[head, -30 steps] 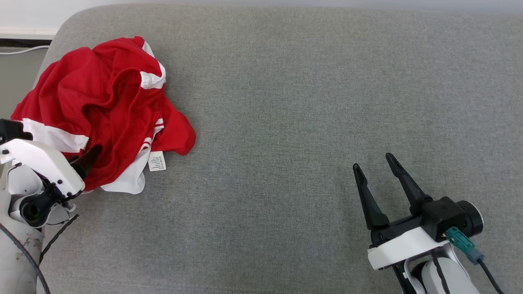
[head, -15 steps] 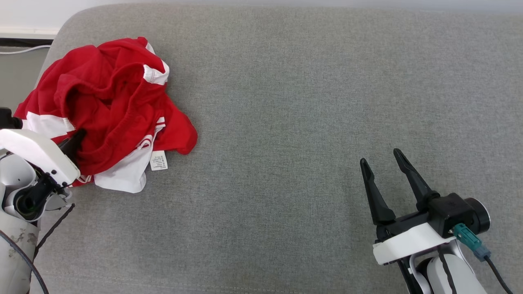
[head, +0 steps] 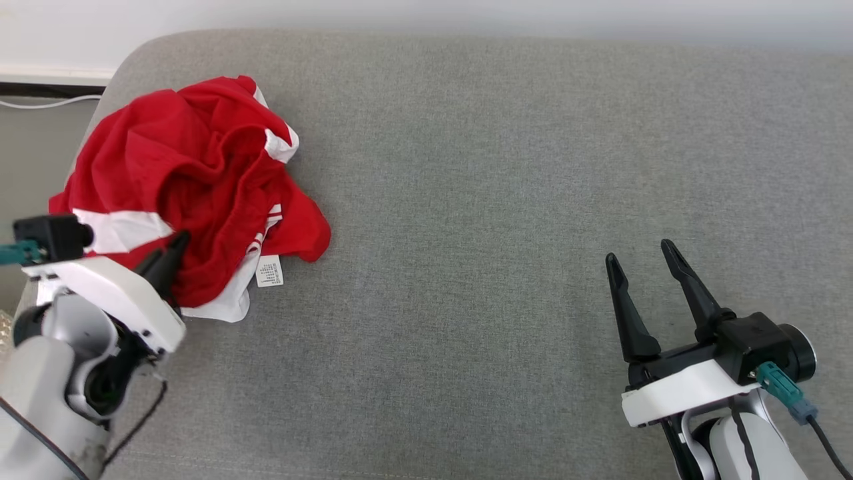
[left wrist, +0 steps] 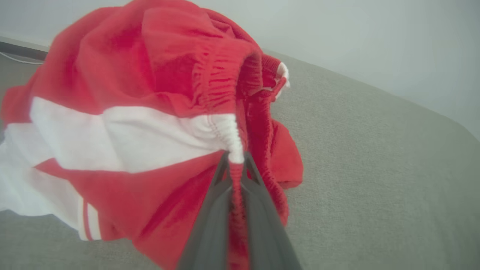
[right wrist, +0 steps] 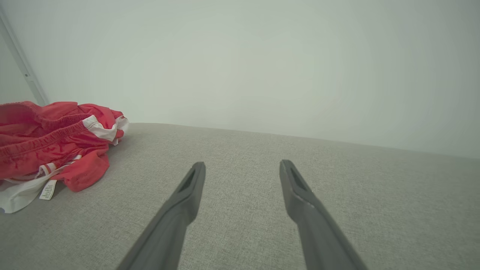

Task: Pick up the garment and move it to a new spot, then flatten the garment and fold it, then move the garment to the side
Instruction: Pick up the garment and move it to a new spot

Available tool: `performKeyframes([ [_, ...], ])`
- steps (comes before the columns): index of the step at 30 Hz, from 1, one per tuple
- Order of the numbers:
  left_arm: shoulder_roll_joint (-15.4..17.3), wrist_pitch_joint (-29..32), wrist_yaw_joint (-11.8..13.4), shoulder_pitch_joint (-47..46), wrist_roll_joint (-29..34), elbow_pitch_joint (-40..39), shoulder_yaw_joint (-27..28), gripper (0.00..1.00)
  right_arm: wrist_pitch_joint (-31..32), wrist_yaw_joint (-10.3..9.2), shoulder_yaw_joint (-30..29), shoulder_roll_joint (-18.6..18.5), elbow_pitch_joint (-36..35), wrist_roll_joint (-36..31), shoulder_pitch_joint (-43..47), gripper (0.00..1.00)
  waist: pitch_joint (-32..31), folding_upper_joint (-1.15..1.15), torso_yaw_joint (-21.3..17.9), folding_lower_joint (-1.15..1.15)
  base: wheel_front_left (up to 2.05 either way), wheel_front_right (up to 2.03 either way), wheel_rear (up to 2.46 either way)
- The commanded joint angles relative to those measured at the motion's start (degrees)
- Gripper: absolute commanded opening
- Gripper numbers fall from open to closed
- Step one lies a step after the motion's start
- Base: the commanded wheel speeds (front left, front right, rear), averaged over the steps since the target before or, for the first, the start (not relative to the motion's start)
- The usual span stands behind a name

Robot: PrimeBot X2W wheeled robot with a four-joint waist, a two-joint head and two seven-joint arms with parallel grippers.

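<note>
Crumpled red-and-white fabric garment (head: 193, 180), shorts by the look of the elastic waistband, sits bunched at the far left of the grey woven fabric cushion (head: 500, 200), close to its left edge. Left gripper (left wrist: 235, 159) is clamped shut on a gathered fold of the waistband where white meets red. The cloth runs between the two fingers in the left wrist view. Right gripper (head: 639, 250) is at near right, jaws spread wide, nothing in them, well apart from the garment.

Step in hand looks like the pick-up and carry to a new spot. To do it well: lift enough that the trailing cloth clears the cushion, don't drag, then go right toward the bare middle where both arms can reach for flattening. The pinch is on a thin hem, so quick swings could slip it. Leave the right arm wide until set-down.

Count: one garment, one small white care label (head: 269, 270) at its near edge, one cushion, two grippers
</note>
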Motion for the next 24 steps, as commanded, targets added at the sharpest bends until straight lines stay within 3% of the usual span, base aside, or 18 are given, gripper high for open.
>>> performKeyframes([
  [1,2.07,-0.98,1.15,0.46,1.04,-3.88,1.63,0.00,-0.78,0.07,0.70,0.08,-1.37,0.30,0.21,1.00,-0.62,0.00,-0.35,0.00,0.00,0.00,0.00],
  [12,-3.18,-1.59,5.93,6.07,5.79,-13.40,-5.13,0.00,-0.78,0.07,-3.11,0.08,-1.60,-0.49,1.16,1.00,-3.08,0.00,-2.94,0.00,0.00,0.00,0.00],
  [24,-13.08,-0.95,2.60,0.20,7.55,-9.42,-13.68,0.00,-0.78,0.07,-6.98,0.08,-1.90,-1.35,0.58,1.00,-3.13,0.00,-11.18,0.00,0.00,0.00,0.00],
])
